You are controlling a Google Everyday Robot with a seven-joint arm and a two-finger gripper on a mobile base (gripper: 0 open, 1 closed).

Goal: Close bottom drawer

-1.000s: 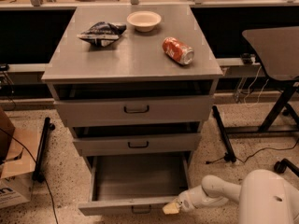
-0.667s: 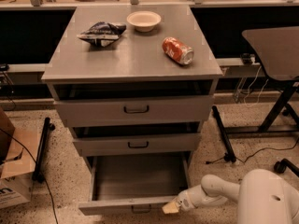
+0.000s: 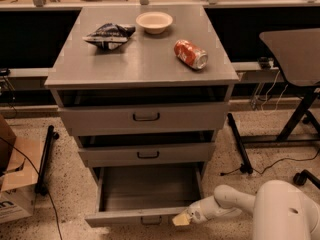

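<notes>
The bottom drawer [image 3: 145, 190] of the grey cabinet [image 3: 145, 64] is pulled far out, showing its plain grey inside. Its flat front [image 3: 125, 217] with a small black bar handle [image 3: 150, 220] is near the lower edge of the view. My gripper [image 3: 181, 219] sits at the right end of that front, touching or nearly touching it, with the white arm [image 3: 225, 204] reaching in from the lower right.
The middle drawer [image 3: 147, 154] and top drawer [image 3: 145, 118] stand slightly out. On the cabinet top lie a dark chip bag [image 3: 109, 35], a white bowl [image 3: 154, 21] and a red can [image 3: 190, 54]. A cardboard box [image 3: 12, 184] is left; a table leg [image 3: 295, 119] and cables are right.
</notes>
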